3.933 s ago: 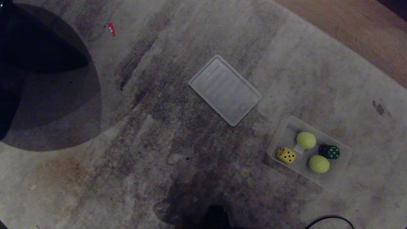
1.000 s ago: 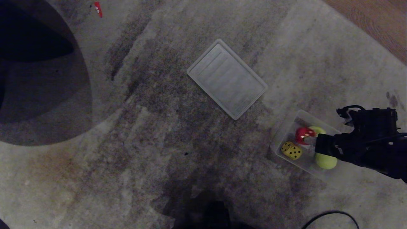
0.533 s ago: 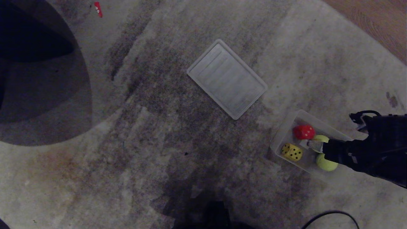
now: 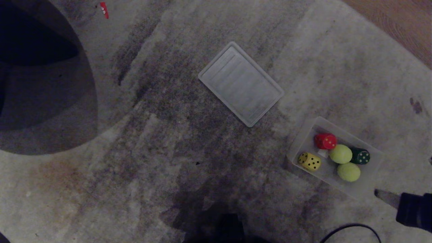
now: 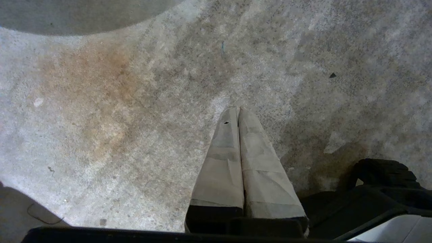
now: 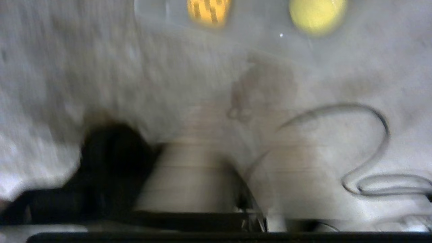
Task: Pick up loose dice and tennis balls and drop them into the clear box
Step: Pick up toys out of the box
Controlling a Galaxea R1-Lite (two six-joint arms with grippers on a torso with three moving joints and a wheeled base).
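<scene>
Head view | dice (image 4: pixel 309 161) and tennis balls (image 4: pixel 341 154) are sitting inside clear box (image 4: pixel 369 184) | right gripper (image 4: pixel 386 198) is hovering just beside box, fingers slightly apart, empty | you are clear of box wall, not spilling contents.

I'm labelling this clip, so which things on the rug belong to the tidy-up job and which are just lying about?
Part of the job:
- clear box
- red die
- yellow die
- dark green die
- two tennis balls

Just lying about:
- ribbed lid
- red scrap
- black cable
</scene>
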